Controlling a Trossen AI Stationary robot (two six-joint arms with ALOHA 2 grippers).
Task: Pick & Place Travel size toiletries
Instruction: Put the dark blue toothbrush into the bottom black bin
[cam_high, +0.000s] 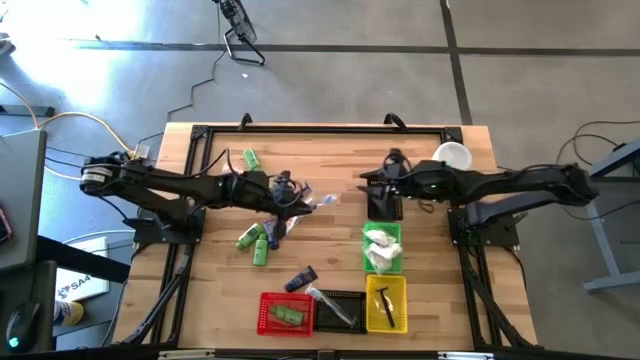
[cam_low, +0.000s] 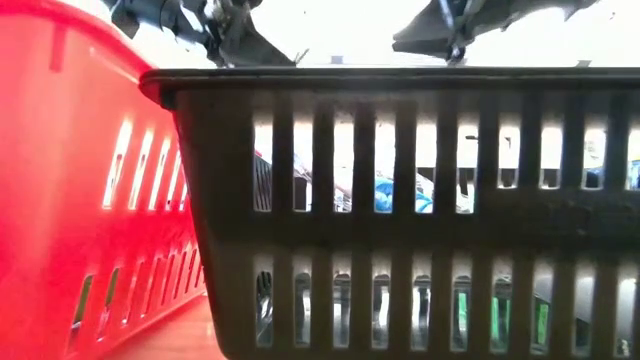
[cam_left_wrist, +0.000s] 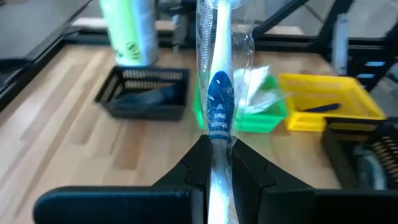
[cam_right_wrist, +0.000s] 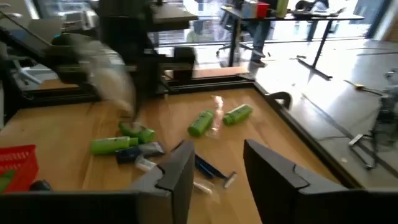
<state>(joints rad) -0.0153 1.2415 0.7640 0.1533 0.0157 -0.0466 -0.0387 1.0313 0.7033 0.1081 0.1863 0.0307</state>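
Note:
A clear-wrapped toothbrush (cam_left_wrist: 217, 74) with a blue and white handle sticks out ahead of my left gripper (cam_left_wrist: 216, 165), which is shut on it over the table's middle (cam_high: 298, 197). My right gripper (cam_right_wrist: 217, 177) stands open and empty, raised above the far black basket (cam_high: 383, 208). Loose toiletries lie on the wood: green bottles (cam_high: 250, 160) (cam_high: 255, 243), a navy tube (cam_high: 300, 279) and a blue razor (cam_right_wrist: 211, 169). White packets lie in the green basket (cam_high: 397, 262). My left gripper pinches the wrapped toothbrush between its two fingers, just behind the blue section of the handle (cam_left_wrist: 217, 134). The fingers come nearly level from the table's left and lie along the brush. The brush points on toward the table's right, lifted clear of the wood.
Near the front edge stand a red basket (cam_high: 268, 305) with a green bottle, a black basket (cam_high: 350, 298) and a yellow basket (cam_high: 400, 290) with a black item. A white cup (cam_high: 453, 155) sits at the far right. The red and black baskets fill the low view.

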